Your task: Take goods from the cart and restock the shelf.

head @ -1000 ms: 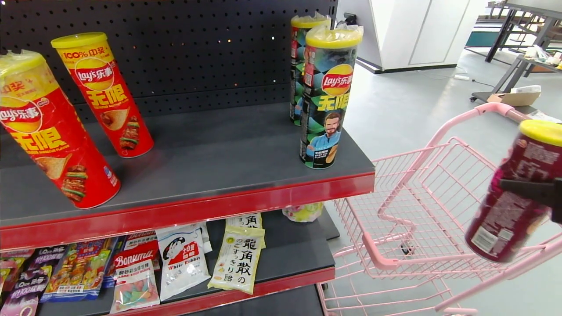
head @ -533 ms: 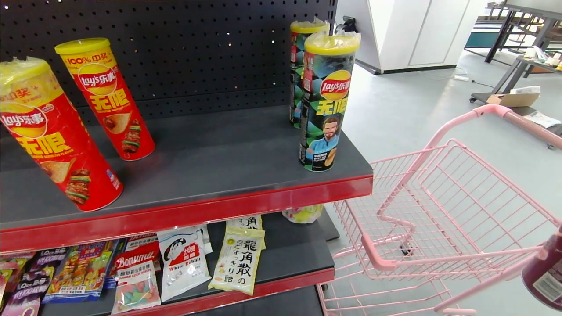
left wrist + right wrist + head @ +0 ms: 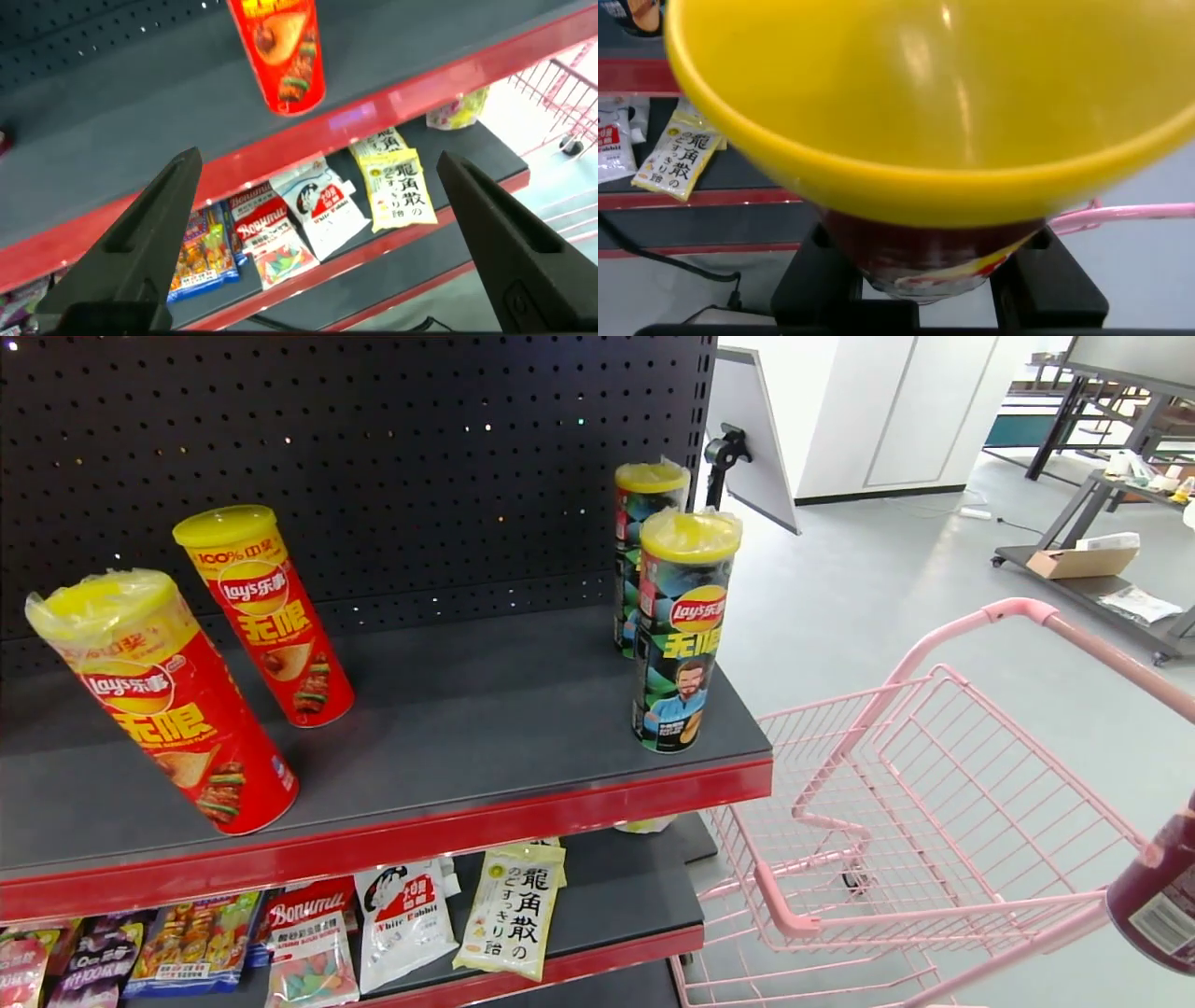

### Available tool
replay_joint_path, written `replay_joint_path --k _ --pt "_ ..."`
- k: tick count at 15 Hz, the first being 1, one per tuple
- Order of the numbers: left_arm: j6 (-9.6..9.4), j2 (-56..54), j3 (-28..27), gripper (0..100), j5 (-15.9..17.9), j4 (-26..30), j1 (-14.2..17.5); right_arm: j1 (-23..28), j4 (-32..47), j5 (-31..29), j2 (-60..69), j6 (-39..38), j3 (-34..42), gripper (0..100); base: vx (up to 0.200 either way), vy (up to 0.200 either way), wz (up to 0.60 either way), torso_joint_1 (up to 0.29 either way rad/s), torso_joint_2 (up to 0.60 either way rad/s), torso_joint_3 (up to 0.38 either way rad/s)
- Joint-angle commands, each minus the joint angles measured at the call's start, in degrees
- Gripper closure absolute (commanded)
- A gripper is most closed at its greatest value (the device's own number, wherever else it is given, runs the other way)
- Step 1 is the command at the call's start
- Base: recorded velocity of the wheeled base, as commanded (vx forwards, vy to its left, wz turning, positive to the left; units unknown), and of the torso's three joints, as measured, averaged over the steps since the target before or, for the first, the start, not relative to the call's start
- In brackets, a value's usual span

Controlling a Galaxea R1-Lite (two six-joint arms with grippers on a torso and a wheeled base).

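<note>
Maroon can (image 3: 1158, 901) is sitting clamped in the right gripper (image 3: 929, 280), beside the cart (image 3: 1018, 610); the left gripper (image 3: 318, 233) is gaping wide. Lifting it upright onto the shelf's (image 3: 485, 709) bare middle, clearing the red lip (image 3: 467, 823), is looking wisest.

Cutting off the dark red can (image 3: 1156, 901) at the head view's right edge, leaving just its lower end showing. Blurring its yellow lid (image 3: 924, 103) up close in the right wrist view, hiding most of the body beneath. Cropping the snack packets (image 3: 56, 971) at the head view's bottom-left corner, and the red can (image 3: 282, 51) partway up in the left wrist view.
</note>
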State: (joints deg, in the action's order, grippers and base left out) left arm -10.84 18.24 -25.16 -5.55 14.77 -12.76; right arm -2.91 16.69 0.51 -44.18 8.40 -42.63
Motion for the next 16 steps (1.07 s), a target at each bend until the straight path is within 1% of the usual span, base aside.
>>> replay_joint_path --k 1,2,4,5,6,8,13,15,16 --pt "-0.24 0.0 -0.2 0 0.0 0.0 0.0 0.0 -0.8 0.0 -2.9 0.4 -0.1 100 0.0 0.0 0.0 0.173 -0.4 -0.256" --pt "-0.94 -0.1 -0.2 0 0.0 0.0 0.0 0.0 -0.9 0.0 -3.3 0.4 -0.1 100 0.0 0.0 0.0 0.173 -0.39 -0.227" --pt "-1.64 0.0 -0.2 0 -0.2 0.0 0.1 0.0 -1.0 0.0 -4.0 0.5 0.0 100 0.0 0.0 0.0 0.171 -0.38 -0.227" --pt "-2.79 0.0 -0.2 0 -0.5 0.0 0.2 0.0 -1.0 0.0 -4.2 0.5 0.0 100 0.0 0.0 0.0 0.149 -0.38 -0.217" --pt "-3.14 0.0 -0.2 0 -0.6 0.0 0.2 0.0 -1.0 -0.1 -4.8 0.5 0.0 100 0.0 0.0 0.0 0.159 -0.37 -0.212" --pt "-3.4 0.1 -0.2 0 -0.7 0.0 0.2 0.0 -1.0 -0.1 -4.9 0.5 0.2 100 0.0 0.0 0.0 0.105 -0.27 -0.146" --pt "-3.49 0.0 -0.2 0 -0.9 0.0 0.2 0.1 -1.0 -0.1 -4.3 0.6 0.4 100 -0.2 0.0 0.0 0.019 -0.01 -0.016" --pt "-4.28 -0.4 -0.2 0 -0.9 -0.1 0.2 0.1 -1.0 -0.6 -4.0 0.6 0.4 100 0.0 0.0 0.0 0.0 0.0 0.0" --pt "-4.37 -0.6 -0.2 0 -0.9 -0.2 0.2 0.1 -1.0 -1.2 -4.0 0.7 0.4 100 0.0 0.0 0.0 0.0 0.0 0.0"
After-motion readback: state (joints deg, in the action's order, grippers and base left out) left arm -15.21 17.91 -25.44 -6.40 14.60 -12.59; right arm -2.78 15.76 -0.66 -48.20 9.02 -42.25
